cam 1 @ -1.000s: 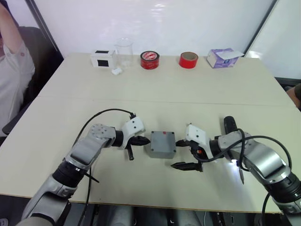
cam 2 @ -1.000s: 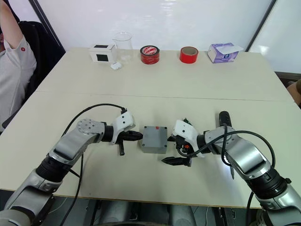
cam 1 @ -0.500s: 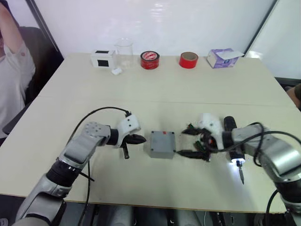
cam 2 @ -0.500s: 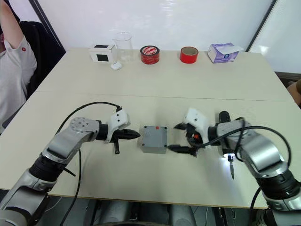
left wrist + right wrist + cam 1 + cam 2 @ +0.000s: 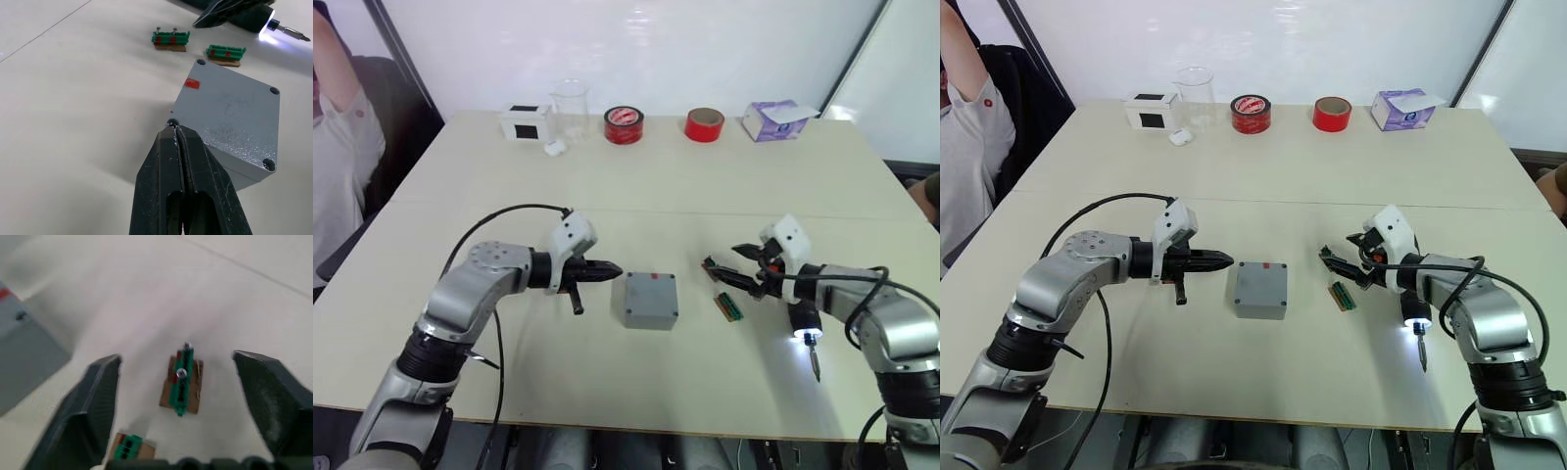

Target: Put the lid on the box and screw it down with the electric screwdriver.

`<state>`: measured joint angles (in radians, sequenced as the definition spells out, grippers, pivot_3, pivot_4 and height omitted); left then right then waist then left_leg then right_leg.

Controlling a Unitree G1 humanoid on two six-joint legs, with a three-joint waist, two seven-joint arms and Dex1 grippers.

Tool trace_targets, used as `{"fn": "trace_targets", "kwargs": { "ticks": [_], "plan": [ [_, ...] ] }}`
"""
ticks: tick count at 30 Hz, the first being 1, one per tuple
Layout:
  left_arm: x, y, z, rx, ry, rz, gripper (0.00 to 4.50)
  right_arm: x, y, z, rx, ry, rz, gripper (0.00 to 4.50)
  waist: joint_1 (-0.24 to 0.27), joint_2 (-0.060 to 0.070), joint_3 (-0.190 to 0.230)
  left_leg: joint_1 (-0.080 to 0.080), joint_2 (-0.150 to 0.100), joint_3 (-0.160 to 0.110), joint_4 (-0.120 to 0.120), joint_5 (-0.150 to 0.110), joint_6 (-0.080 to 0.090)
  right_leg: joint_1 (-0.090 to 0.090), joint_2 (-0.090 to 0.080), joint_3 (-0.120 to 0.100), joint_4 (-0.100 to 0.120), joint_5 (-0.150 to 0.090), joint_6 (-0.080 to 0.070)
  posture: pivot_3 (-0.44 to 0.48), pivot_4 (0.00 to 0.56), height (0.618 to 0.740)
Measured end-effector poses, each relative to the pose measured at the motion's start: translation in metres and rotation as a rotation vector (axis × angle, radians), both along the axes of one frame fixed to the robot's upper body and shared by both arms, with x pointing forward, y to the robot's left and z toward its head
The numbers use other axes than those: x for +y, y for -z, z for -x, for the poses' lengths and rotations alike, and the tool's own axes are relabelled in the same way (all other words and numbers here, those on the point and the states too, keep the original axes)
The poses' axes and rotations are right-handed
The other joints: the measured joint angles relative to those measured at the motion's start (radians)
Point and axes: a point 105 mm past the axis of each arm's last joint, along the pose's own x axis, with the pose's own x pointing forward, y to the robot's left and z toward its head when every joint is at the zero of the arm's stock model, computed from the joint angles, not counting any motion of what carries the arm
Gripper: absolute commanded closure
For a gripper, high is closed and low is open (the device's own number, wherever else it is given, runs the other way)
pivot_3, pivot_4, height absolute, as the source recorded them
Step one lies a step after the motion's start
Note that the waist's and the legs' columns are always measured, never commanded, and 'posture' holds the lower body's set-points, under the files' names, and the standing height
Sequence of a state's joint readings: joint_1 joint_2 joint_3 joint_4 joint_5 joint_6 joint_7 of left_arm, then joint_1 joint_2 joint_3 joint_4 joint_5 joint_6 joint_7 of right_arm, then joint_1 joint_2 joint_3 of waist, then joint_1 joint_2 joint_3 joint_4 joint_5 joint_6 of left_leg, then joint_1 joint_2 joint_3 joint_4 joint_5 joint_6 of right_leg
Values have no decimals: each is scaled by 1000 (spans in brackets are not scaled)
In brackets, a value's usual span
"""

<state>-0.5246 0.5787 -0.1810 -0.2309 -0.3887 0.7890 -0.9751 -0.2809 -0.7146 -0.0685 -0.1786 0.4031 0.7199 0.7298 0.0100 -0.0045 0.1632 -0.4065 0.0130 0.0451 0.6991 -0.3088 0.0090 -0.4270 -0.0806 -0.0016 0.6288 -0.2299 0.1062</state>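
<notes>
— Sitting where, that small square grey box [image 5: 650,300] with its grey screw-holed lid [image 5: 234,108] on?
— Mid-table, beside the clenched left gripper [image 5: 614,271].
— And the right gripper [image 5: 741,266]?
— Spread over green terminal blocks [image 5: 182,384] (black electric screwdriver [image 5: 800,310] alongside).

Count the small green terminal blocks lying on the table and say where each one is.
2. One green terminal block lies by the right tool; the other green terminal block lies nearer the robot, between the grey box and the electric screwdriver.
</notes>
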Motion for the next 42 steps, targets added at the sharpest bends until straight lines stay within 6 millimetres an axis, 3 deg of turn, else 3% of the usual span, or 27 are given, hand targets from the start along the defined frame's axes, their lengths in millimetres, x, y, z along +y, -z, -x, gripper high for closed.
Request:
{"fn": "trace_targets", "kwargs": {
  "ticks": [1, 11, 14, 17, 18, 33, 42],
  "plan": [
    [0, -1, 1, 0, 2, 0, 4500, 0, 3, -1, 1, -1, 7, 2195, 0, 0, 0, 0, 0, 0, 0, 0, 0, 0, 0, 0, 0, 0, 0, 0, 150, 740],
    [-1, -4, 4, -5, 14, -1, 4500, 3, 19, -4, 20, 4, 29, 2195, 2, 0, 0, 0, 0, 0, 0, 0, 0, 0, 0, 0, 0, 0, 0, 0, 150, 740],
    [-2, -6, 6, -6, 25, 5, 4500, 0, 21, -6, 20, 15, 34, 2951, 0, 0, 0, 0, 0, 0, 0, 0, 0, 0, 0, 0, 0, 0, 0, 0, 150, 740],
    [-3, -6, 7, -10, 25, 6, 4500, 0, 23, -6, 20, 19, 27, 4287, 0, 0, 0, 0, 0, 0, 0, 0, 0, 0, 0, 0, 0, 0, 0, 0, 150, 740],
    [-2, -6, 6, -10, 23, 5, 4500, 1, 22, -7, 13, 19, 21, 4438, 0, 0, 0, 0, 0, 0, 0, 0, 0, 0, 0, 0, 0, 0, 0, 0, 150, 740],
    [-1, -8, 7, -6, 22, 9, 4500, 0, 20, -9, -1, 29, 22, 4438, 0, 0, 0, 0, 0, 0, 0, 0, 0, 0, 0, 0, 0, 0, 0, 0, 150, 740],
    [3, -10, 7, 4, 17, 17, 4500, -4, 2, -12, -40, 65, -51, 4438, 0, 0, 0, 0, 0, 0, 0, 0, 0, 0, 0, 0, 0, 0, 0, 0, 150, 740]
  ]
}}
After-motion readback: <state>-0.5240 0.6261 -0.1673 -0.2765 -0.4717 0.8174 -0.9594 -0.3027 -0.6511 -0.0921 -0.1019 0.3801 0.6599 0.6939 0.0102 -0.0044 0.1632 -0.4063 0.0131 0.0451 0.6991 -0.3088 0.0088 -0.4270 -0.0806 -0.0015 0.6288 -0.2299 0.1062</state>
